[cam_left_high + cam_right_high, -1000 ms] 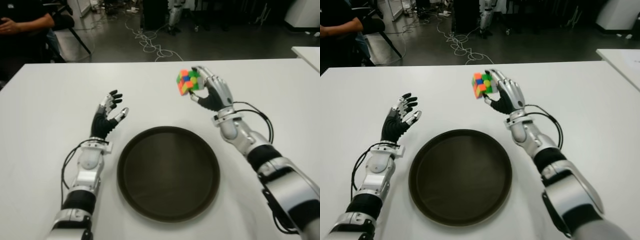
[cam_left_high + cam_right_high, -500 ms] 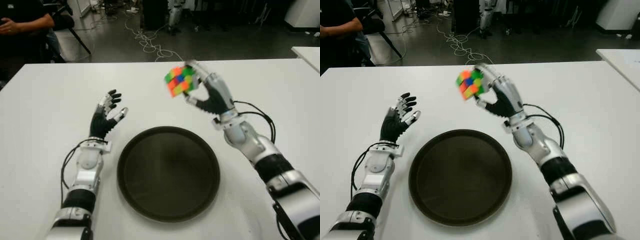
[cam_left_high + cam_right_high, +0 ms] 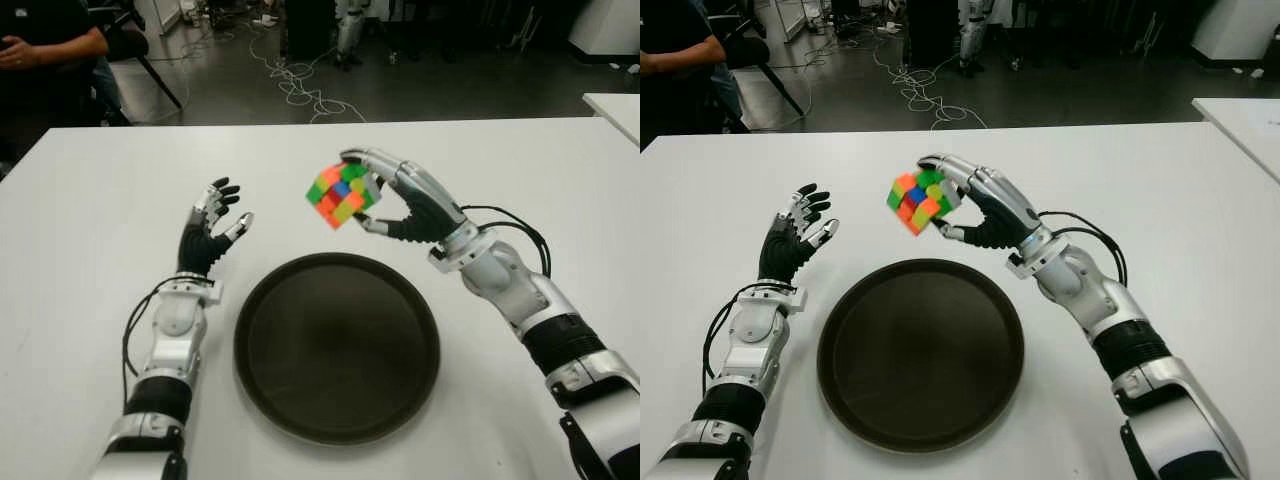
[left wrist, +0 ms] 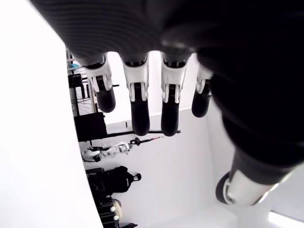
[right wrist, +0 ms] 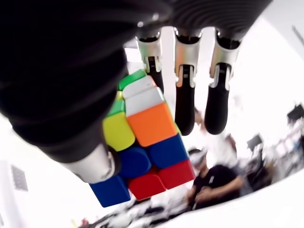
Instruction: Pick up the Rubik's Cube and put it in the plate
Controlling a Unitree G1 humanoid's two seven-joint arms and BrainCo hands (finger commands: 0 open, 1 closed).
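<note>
My right hand [image 3: 385, 196] holds the scrambled Rubik's Cube [image 3: 340, 194] in the air, thumb under it and fingers over its top. It hangs tilted above the far edge of the dark round plate [image 3: 337, 344], which lies on the white table [image 3: 90, 210] in front of me. The right wrist view shows the Rubik's Cube [image 5: 142, 142] pinched between thumb and fingers. My left hand [image 3: 209, 232] stays idle to the left of the plate with its fingers [image 4: 137, 102] spread and nothing in them.
A seated person [image 3: 45, 45] shows past the table's far left corner. Cables [image 3: 300, 85] lie on the dark floor beyond the far edge. Another white table [image 3: 615, 108] pokes in at the far right.
My right hand has carried the cube leftward and nearer, from beyond the plate's far right to over its far edge, and the cube has tilted. The left hand has barely moved.
</note>
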